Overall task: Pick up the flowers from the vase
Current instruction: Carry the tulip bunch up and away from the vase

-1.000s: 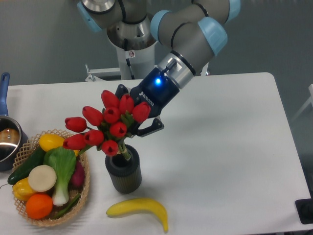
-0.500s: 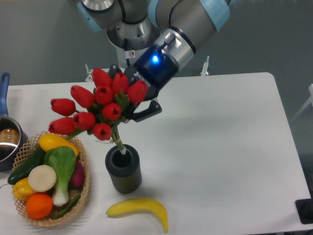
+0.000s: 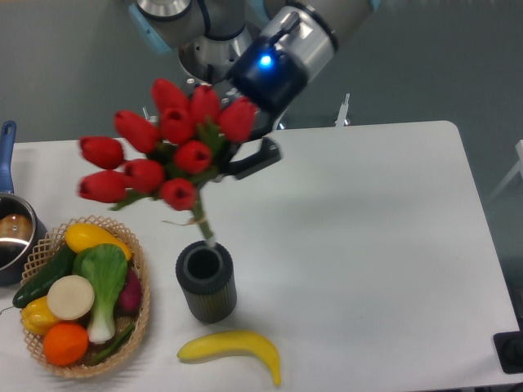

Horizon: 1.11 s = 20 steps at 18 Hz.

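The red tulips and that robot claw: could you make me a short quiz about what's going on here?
1. True or false: the stems of the bunch of red tulips with green stems have left the mouth of the short dark ribbed cylinder vase.
2. What lies nearest the front table edge? A) curved yellow banana B) round woven basket of vegetables C) steel pot
3. Fill in: the claw is shut on the ____.

Key: 1 true; 2 A; 3 tulips.

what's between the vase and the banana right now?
Nothing: in the fixed camera view only bare white table separates the vase from the banana lying in front of it.
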Each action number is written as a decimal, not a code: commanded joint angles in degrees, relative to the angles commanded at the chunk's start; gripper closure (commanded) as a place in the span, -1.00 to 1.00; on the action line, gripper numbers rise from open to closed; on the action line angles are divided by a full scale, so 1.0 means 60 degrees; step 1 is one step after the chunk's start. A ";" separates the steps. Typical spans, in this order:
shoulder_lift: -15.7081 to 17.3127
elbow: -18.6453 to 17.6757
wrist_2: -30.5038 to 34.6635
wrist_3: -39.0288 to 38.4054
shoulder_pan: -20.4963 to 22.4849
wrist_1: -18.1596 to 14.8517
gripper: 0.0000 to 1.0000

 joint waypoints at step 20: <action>-0.0160 -0.0541 0.6959 0.2959 0.2083 -0.1289 0.23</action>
